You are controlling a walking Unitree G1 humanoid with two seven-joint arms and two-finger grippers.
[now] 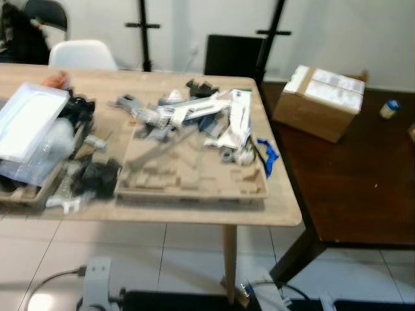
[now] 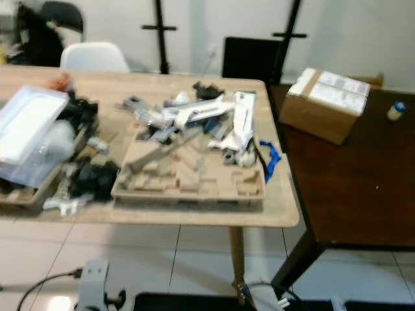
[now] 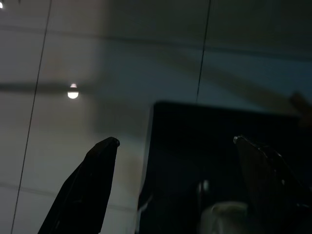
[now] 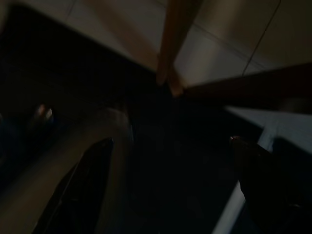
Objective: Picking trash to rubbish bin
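Observation:
A light wooden table stands before me, cluttered with trash. A moulded cardboard tray lies near its front edge, with white wrappers, grey plastic bits and a blue strip piled on and beside it. At the left lie a clear plastic box and black scraps. My left gripper hangs open over pale floor tiles and a dark object. My right gripper hangs open in shadow near a wooden table leg.
A dark brown table adjoins on the right, carrying a cardboard box and a small bottle. A white chair and black stands are behind the table. A cable hangs from my own arm above the tiled floor.

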